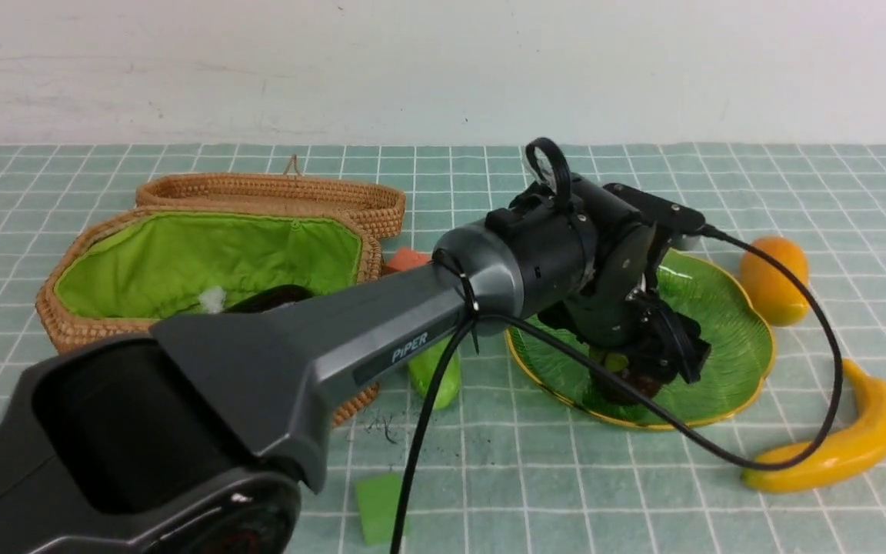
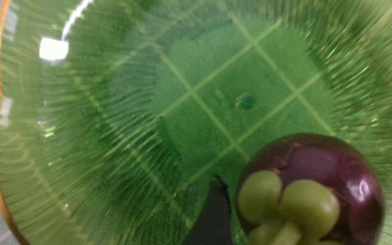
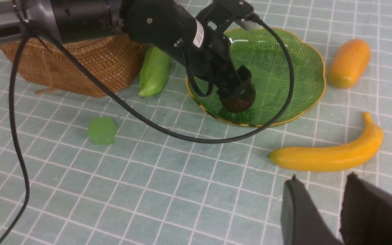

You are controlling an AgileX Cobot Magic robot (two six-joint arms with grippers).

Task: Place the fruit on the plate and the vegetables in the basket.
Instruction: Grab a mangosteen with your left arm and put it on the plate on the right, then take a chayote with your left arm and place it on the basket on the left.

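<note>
Mangosteen (image 2: 311, 183) sits on the green plate (image 2: 216, 119), between the spread fingers of the left gripper (image 2: 313, 214). Right gripper (image 3: 322, 180) parted, nothing between its tips. Banana (image 3: 328, 156) and mango (image 3: 349, 63) lie on the tablecloth (image 3: 189, 190), outside the plate.

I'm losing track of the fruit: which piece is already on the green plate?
The mangosteen, dark purple with a green cap; the banana and mango lie outside the golden rim.

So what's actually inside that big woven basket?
In the basket, I can see green cloth lining, a small whitish tuft and something dark and shiny. The arm covers the rest.
</note>
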